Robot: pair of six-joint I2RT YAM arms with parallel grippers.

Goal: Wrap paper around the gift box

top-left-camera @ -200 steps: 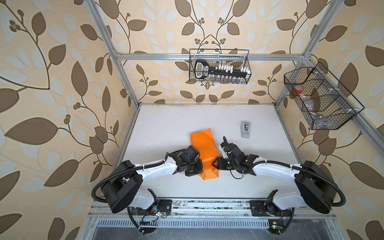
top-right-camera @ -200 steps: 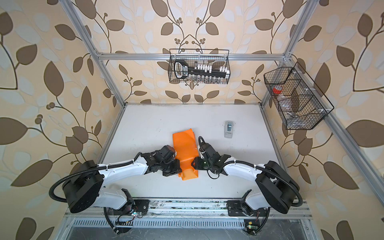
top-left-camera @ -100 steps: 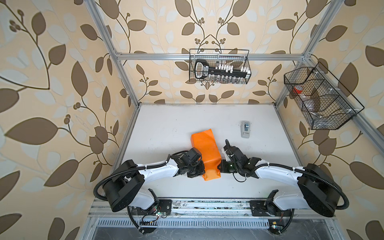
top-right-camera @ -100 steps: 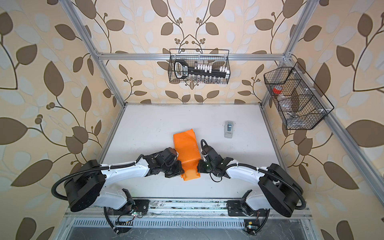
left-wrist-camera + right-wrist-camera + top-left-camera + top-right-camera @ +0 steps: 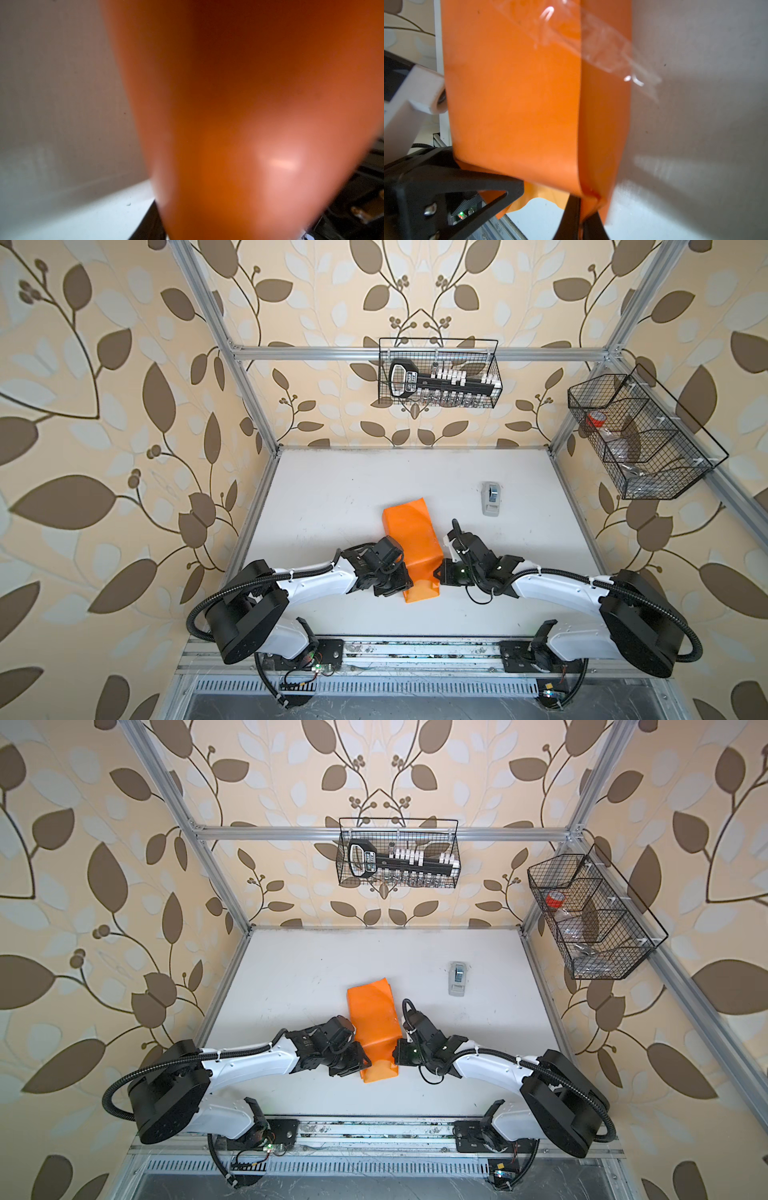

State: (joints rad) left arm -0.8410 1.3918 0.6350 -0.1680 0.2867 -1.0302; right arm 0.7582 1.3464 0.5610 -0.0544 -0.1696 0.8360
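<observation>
The orange paper (image 5: 411,539) (image 5: 374,1019) lies as a long folded parcel in the near middle of the white table (image 5: 332,497); the gift box is hidden inside it. A clear tape strip (image 5: 602,47) crosses the paper's seam. My right gripper (image 5: 438,574) (image 5: 397,1052) (image 5: 581,222) is at the parcel's right near edge, shut on a pinched fold of paper. My left gripper (image 5: 401,585) (image 5: 359,1065) presses against the parcel's left near side. One of its black fingers (image 5: 500,187) lies under the paper. The left wrist view is filled by blurred paper (image 5: 228,124), so those jaws are hidden.
A small grey-white tape dispenser (image 5: 491,497) (image 5: 457,978) stands behind and to the right of the parcel. Wire baskets hang on the back wall (image 5: 438,373) and the right wall (image 5: 640,439). Aluminium frame posts border the table.
My right gripper has closed on the paper's right edge and sits slightly nearer the front. The parcel and the left arm have barely shifted.
</observation>
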